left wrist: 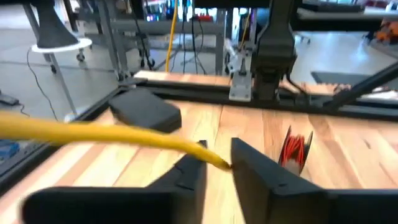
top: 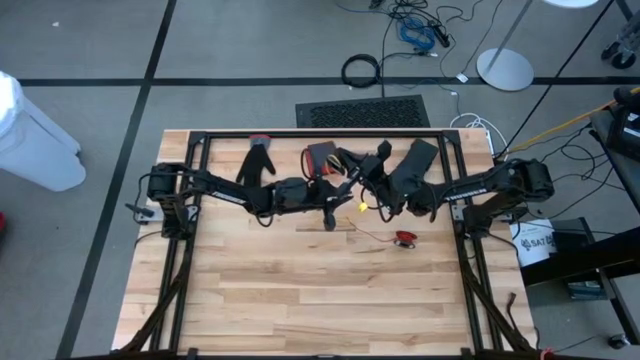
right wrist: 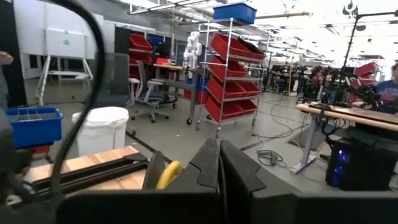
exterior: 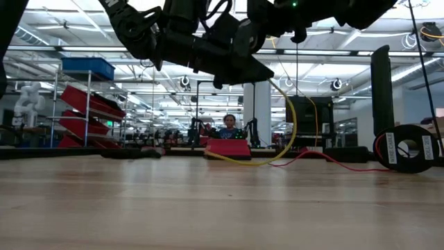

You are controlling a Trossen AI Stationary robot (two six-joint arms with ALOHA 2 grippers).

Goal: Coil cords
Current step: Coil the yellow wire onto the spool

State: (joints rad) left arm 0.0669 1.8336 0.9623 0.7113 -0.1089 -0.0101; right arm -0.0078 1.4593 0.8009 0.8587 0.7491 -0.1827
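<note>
The yellow cord (left wrist: 124, 134) runs above the table to my left gripper (left wrist: 219, 158), whose fingers stand apart with the cord's end between them. In the low view the cord (exterior: 291, 125) hangs in a bow below the grippers, and its low part lies on the table by the red box (exterior: 227, 147). My right gripper (right wrist: 219, 163) is shut, with a piece of yellow cord (right wrist: 168, 175) beside one finger. Both grippers meet over the table's far middle (top: 355, 195). A thin red cord (top: 380, 232) lies on the table and runs to a small red coil (top: 405, 238). My left gripper has the yellow cord's end (left wrist: 222, 163) between its parted fingers, lying against the inner side of one finger (left wrist: 249, 165). The fingers come nearly level from the table's left, and that stretch of cord is clear of the table. My right gripper is shut beside the yellow cord; I cannot tell whether the finger's outer side touches it.
A black glove (top: 255, 160) and a red box (top: 322, 157) lie at the far edge, with a black block (top: 415, 165) beside them. A black ring with labels (exterior: 409, 147) stands at the right. The near half of the table (top: 320, 300) is bare wood.
</note>
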